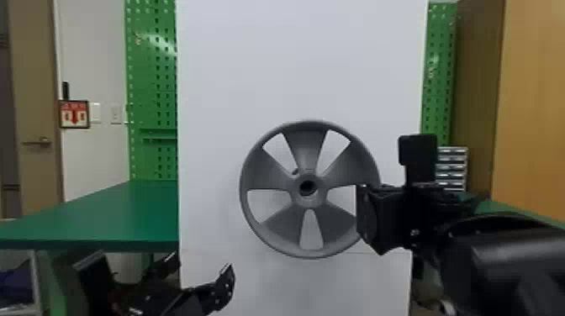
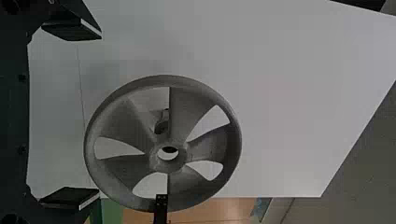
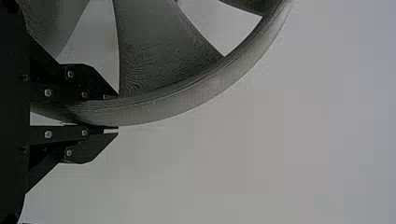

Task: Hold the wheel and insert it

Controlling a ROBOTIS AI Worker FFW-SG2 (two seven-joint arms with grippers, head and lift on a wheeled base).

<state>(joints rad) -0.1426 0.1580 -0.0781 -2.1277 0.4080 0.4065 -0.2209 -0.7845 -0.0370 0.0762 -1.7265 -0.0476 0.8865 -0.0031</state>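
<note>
The black, flat-fingered right pincer (image 3: 118, 112) clamps the rim of the grey, five-spoked wheel (image 1: 304, 151) before the white upright board (image 1: 294, 63); the black left pincer (image 2: 95, 114) stands apart. Insertion seems in hand: next, align the hub with the dark stub (image 2: 162, 126) behind.

Even, diffuse light fills the head view, brightest on the white panel (image 1: 294, 63) behind the right hand (image 1: 365, 214). Glare streaks the green pegboard (image 1: 153, 46) well above the left hand (image 1: 199, 264), and a dull sheen lies on the black arm (image 1: 504, 248) leading back from the right hand. Faint, soft shadows touch the panel around the wheel (image 1: 306, 151). The left wrist view is dimmer, softly shadowed ahead of its hand. In the right wrist view, the hand sinks into near-black; the light probably comes from overhead, though that is hard to tell
</note>
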